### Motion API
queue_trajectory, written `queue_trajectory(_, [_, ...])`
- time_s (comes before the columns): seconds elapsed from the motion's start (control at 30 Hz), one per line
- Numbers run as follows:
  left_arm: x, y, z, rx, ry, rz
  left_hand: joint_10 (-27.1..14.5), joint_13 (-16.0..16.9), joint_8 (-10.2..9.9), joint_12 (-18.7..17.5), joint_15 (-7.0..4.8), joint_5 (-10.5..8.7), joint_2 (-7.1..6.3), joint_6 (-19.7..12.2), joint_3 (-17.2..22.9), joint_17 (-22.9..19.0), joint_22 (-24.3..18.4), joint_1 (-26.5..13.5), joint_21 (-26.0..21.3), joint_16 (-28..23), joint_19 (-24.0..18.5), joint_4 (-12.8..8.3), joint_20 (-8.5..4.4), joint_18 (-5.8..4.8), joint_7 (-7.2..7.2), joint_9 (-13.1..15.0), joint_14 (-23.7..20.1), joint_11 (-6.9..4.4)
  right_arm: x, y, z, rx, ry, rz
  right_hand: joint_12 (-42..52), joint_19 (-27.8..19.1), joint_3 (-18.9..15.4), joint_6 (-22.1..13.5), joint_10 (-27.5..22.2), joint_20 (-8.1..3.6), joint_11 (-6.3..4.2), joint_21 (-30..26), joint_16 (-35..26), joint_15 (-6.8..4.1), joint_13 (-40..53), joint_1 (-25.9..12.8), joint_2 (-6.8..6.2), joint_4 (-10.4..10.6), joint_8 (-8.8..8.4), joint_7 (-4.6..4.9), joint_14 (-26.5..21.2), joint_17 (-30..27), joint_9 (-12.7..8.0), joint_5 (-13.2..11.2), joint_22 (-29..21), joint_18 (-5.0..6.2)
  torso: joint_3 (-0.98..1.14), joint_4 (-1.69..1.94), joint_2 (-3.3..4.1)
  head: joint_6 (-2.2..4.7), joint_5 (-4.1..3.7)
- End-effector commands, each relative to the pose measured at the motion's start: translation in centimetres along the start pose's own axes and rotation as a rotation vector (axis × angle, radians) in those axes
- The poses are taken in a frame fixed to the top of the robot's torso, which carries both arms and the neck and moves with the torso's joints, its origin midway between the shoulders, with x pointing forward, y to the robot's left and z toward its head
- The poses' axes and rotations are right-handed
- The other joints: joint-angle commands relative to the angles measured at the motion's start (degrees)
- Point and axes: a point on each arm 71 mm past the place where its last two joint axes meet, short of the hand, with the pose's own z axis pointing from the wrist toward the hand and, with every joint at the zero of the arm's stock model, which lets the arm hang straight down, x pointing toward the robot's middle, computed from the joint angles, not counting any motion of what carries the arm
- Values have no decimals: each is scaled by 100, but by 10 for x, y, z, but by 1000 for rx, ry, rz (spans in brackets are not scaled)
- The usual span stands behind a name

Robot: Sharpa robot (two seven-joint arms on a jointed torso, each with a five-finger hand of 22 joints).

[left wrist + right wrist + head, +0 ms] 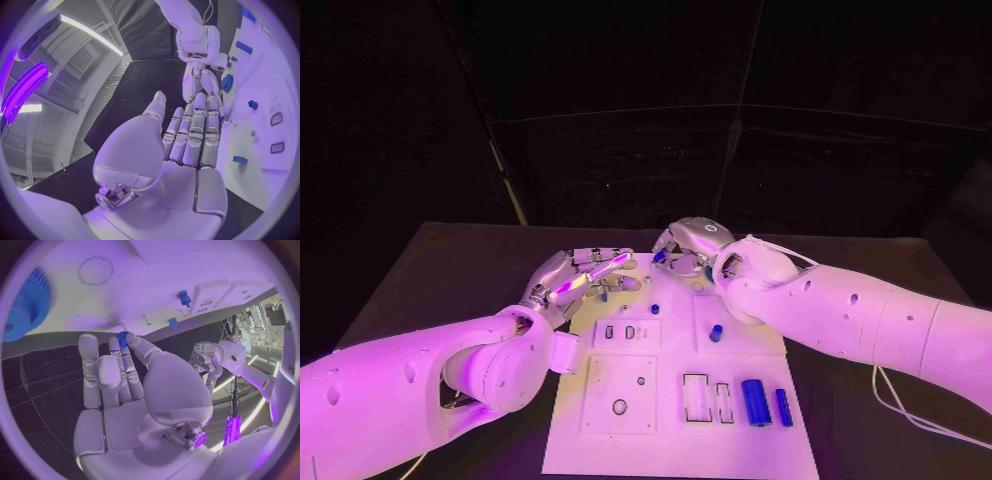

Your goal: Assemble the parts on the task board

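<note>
Head view: both silver many-fingered hands meet over the far end of the flat white rectangular task board (678, 440), which lies on the black table (444, 260). The left hand (577, 276) reaches in with its fingers stretched out straight and side by side, and in the left wrist view they (194, 130) lie flat together with nothing between them. The right hand (687, 250) hangs just beside it; the right wrist view shows a small blue toothed gear (122, 338) pinched at its fingertips, just off the board's edge. A larger blue toothed gear (28, 305) sits on the board near that hand. Nearer the robot, a big blue cylinder (754, 402) and a slimmer blue cylinder (783, 407) lie side by side on the board, with a small blue peg (715, 333) standing further up, between them and the hands.
</note>
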Motion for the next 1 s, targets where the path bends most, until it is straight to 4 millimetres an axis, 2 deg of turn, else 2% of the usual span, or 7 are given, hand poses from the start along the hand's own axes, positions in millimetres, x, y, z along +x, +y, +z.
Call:
queue_trajectory(0.03, [2, -2, 1, 8, 20, -1, 1, -2, -36, -26, 4, -8, 31, -6, -1, 9, -6, -13, -23, -32, 36, -46, 11, 73, 70, -5, 33, 28, 1, 1, 2, 0, 22, -9, -29, 9, 29, 19, -15, 14, 27, 31, 35, -7, -1, 11, -57, -8, -19, 32, 123, 6, 2, 27, 4, -59, -4, 8, 3, -9, 11])
queue_trajectory(0.4, [2, -3, 2, 12, 22, 0, 3, -2, -36, -27, 3, -8, 35, -3, 2, 10, -8, -10, -24, -34, 36, -51, 11, 74, 69, -4, 33, 28, 4, 3, 6, 6, 47, -11, -35, 6, 35, 16, -25, 16, 30, 37, 47, -4, -3, 0, -66, 7, -22, 32, 123, 18, 1, 25, 7, -59, -1, 3, 7, -41, 24])
queue_trajectory(0.67, [3, -3, 2, 13, 23, 0, 3, -2, -36, -27, 3, -8, 35, -3, 2, 10, -8, -10, -24, -34, 36, -51, 11, 74, 69, -4, 33, 28, 4, 2, 8, 11, 39, 2, -99, -28, 82, -100, -153, 40, 71, 58, 65, 28, -14, -29, -155, 73, -69, 67, 101, -2, -14, 12, 6, -59, 2, 3, 11, -51, 37])
queue_trajectory(0.87, [2, -3, 2, 13, 22, 0, 3, -2, -36, -27, 3, -8, 35, -3, 2, 10, -8, -10, -24, -34, 36, -51, 11, 74, 69, -4, 33, 28, 4, 5, 7, 2, 41, 9, -104, -27, 86, -105, -163, 42, 74, 63, 69, 30, -14, -28, -161, 76, -69, 68, 100, 1, -14, 11, 12, -60, 5, 9, 13, -58, 41])
queue_trajectory(1.0, [2, -4, 2, 13, 21, 1, 3, -2, -36, -27, 3, -8, 35, -3, 2, 10, -8, -10, -24, -34, 36, -51, 11, 74, 69, -4, 33, 28, 3, 4, 6, 0, 36, 10, -104, -28, 86, -105, -163, 42, 74, 63, 69, 30, -14, -28, -162, 77, -69, 68, 100, 1, -14, 11, 12, -60, 7, -6, 6, -70, 52])
